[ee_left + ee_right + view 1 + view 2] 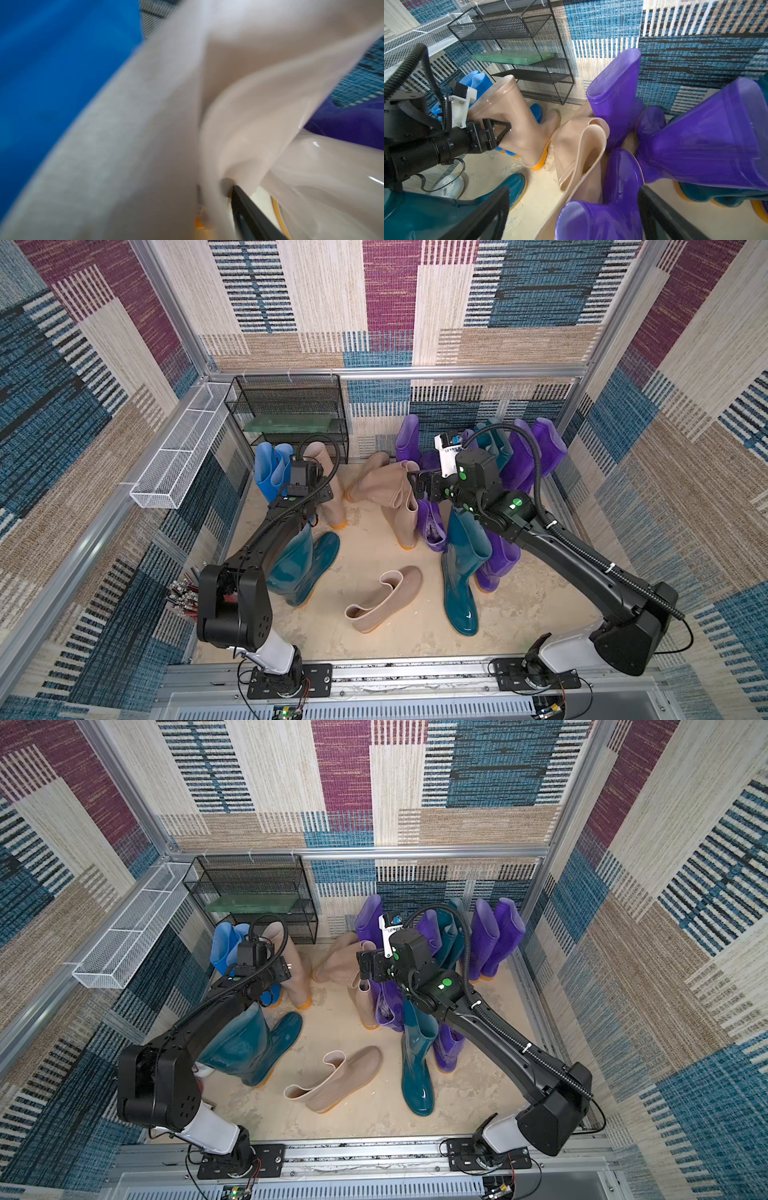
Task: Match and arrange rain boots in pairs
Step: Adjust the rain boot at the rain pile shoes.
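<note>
Rain boots [457, 605] stand and lie all over the beige floor [540, 605]; they are glossy rubber and mostly orange-soled.

Far left is a white wire-mesh basket [174, 456] on the wall. Next is a black mesh shelf rack [286, 410] in the back corner, with a green slab [289, 423] on one shelf.

In front of the rack, bright blue boots [268, 472] stand upright, close together. Just beside them is a tall beige-tan boot [332, 497], also upright. Left gripper [506, 128] is at its shaft, with one finger against the rubber in the right wrist view. The left wrist view is smeared, so I can't tell if it's clamped or let go.

Under the left arm is a dark teal boot [307, 568], upright, toe toward the back. Front centre, a short beige boot [384, 599] stands upright.

Centre back is a cluster of beige boots [374, 485]: one flopped over, one standing next to it. Right gripper [417, 486] hangs over their tops, jaws spread wide and not closed on anything.

Just right of those is a short purple boot [432, 526], then a tall dark teal boot [459, 556], upright, toe toward the robot. More purple boots [496, 568] are tucked under the right arm.

Along the back wall on the right is a row of tall purple boots [540, 448] with teal boots [494, 448] among them, leaning on the wall.
</note>
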### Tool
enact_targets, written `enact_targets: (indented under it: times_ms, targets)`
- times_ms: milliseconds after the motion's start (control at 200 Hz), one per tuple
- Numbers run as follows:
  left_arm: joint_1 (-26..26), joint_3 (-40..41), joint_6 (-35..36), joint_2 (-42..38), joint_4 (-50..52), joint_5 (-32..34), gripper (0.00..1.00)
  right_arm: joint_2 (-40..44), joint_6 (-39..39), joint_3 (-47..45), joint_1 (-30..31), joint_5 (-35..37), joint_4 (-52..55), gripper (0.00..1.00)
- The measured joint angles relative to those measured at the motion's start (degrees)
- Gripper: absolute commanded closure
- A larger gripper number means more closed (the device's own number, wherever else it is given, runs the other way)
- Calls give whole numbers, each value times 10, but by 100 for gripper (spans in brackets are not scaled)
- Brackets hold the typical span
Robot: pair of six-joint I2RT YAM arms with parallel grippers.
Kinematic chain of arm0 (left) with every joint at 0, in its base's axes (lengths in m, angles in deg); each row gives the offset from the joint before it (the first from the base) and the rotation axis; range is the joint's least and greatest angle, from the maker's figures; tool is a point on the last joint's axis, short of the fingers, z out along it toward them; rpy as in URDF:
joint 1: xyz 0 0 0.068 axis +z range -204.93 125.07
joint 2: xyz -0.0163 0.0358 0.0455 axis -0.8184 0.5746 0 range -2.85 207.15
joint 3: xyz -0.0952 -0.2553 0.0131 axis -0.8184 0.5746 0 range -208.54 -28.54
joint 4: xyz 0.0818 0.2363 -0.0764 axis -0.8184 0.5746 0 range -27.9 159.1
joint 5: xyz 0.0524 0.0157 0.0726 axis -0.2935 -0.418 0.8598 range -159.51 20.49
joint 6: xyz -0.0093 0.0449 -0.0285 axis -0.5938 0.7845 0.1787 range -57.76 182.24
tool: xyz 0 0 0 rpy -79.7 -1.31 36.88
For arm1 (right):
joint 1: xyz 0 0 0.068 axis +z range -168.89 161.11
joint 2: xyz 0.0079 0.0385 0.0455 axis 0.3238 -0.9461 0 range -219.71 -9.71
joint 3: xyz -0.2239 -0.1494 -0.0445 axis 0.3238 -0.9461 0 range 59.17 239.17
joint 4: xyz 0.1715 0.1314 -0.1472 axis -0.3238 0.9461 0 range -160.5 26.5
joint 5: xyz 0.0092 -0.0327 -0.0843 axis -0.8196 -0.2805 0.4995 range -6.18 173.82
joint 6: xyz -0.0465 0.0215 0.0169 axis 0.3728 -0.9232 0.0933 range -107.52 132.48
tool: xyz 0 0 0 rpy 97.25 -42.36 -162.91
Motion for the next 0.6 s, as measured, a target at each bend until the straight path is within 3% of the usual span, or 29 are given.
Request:
enact_targets:
  times_ms: [210,481,601]
  targets:
    - [0,-38,-4,-45,62,-22,21,-13,6,29,26,19,8,1]
    - [0,-103,0,-53,121,-75,21,-12,6,30,40,35,18,1]
    - [-36,-137,8,-59,163,-92,23,-2,7,29,40,56,25,1]
